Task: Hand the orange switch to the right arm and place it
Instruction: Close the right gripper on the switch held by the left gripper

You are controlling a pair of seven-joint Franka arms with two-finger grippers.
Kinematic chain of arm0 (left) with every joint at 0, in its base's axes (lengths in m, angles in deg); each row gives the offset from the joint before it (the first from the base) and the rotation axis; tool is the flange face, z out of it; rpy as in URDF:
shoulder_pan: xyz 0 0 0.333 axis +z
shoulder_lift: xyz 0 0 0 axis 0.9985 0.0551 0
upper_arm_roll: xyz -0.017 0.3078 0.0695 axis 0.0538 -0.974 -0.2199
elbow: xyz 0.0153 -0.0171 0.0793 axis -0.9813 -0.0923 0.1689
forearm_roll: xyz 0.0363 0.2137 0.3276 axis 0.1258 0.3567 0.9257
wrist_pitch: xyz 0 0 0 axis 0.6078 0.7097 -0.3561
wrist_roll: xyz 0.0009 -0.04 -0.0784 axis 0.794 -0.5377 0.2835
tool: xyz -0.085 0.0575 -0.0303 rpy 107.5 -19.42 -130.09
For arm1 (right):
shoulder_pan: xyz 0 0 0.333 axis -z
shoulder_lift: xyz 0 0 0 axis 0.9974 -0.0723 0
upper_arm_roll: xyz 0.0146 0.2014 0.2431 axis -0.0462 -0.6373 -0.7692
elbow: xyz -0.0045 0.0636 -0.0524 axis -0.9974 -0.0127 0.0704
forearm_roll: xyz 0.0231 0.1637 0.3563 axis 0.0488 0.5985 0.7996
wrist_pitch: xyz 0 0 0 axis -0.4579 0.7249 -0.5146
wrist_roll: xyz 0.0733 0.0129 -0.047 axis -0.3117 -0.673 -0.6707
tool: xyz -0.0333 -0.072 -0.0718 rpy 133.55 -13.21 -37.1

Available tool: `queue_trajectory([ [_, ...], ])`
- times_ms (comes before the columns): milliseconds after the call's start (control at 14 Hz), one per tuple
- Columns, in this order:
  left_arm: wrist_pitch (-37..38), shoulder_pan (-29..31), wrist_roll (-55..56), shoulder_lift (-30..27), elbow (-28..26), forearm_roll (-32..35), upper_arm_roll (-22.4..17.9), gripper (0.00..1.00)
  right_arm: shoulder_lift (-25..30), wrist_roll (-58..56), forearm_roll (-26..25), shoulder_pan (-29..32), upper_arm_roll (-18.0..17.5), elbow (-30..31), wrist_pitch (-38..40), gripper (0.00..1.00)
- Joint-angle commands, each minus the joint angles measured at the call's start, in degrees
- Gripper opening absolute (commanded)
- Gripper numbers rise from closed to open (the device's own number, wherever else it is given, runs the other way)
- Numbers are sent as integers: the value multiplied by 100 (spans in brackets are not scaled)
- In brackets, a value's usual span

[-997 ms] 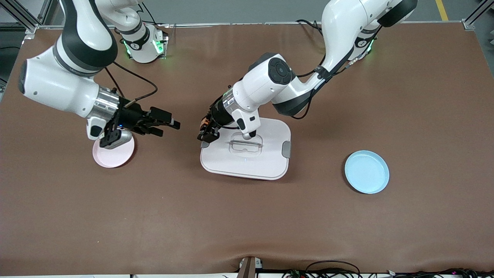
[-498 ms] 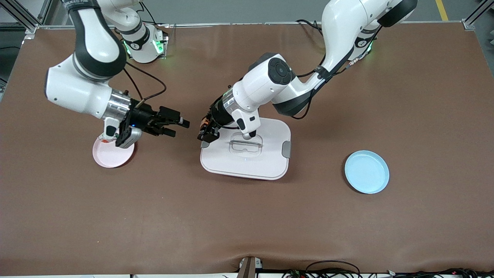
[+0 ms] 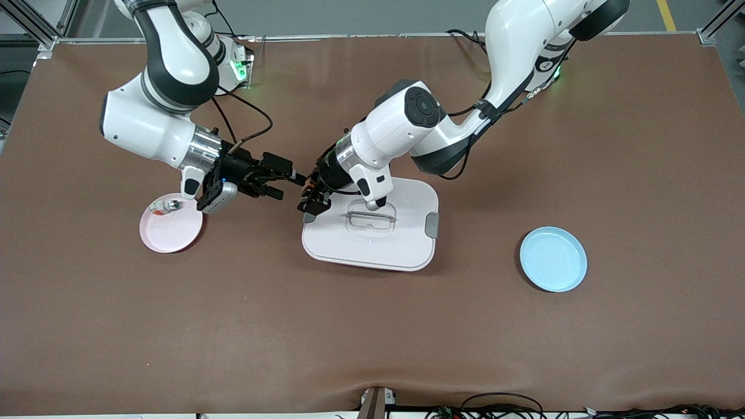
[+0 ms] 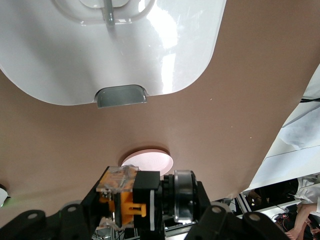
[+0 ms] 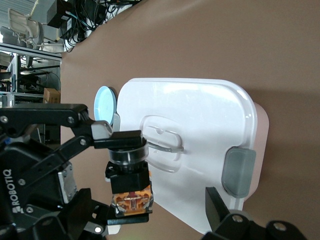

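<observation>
The orange switch (image 3: 308, 196) is held clamped in the left gripper (image 3: 309, 199), up in the air over the table edge of the white lid (image 3: 401, 244) at the corner twd the right arm's end. In the left wrist view the switch (image 4: 125, 200) is seen pinched betw the gripper's black fingers (image 4: 75, 212), its orange body & clear end showing, w/ the lid's grey latch (image 4: 121, 95) and the pink plate (image 4: 148, 162) below it on the brown table (image 3: 372, 337).

The right gripper (image 3: 285, 180) is over bare table betw the pink plate (image 3: 170, 231) and the lid, pointed at the switch, jaws spread wide & nothing held; fingertips are just beside the left gripper, and contact w/ the switch can't be told from the front view. In the right wrist view the switch (image 5: 129, 180) is seen straight ahead in the left gripper (image 5: 120, 150), black barrel up, orange base down, w/ one right finger (image 5: 216, 202) at the frame edge, apart from it.

A small silver-and-white piece w/ red bit (image 3: 165, 205) is lying on the pink plate, at the rim farther from the front cam. A blue plate (image 3: 553, 259) is set well apart, twd the left arm's end of the table
</observation>
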Motion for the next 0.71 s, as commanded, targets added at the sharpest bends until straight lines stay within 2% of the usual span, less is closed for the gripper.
queue_trajectory([
  [0,75,-49,11,81,173,-105,-9,0,162,-182,216,-70,47,215,-65,100],
  [641,75,-58,-25,90,217,-97,-18,0,56,-350,471,-289,47,171,-144,100],
])
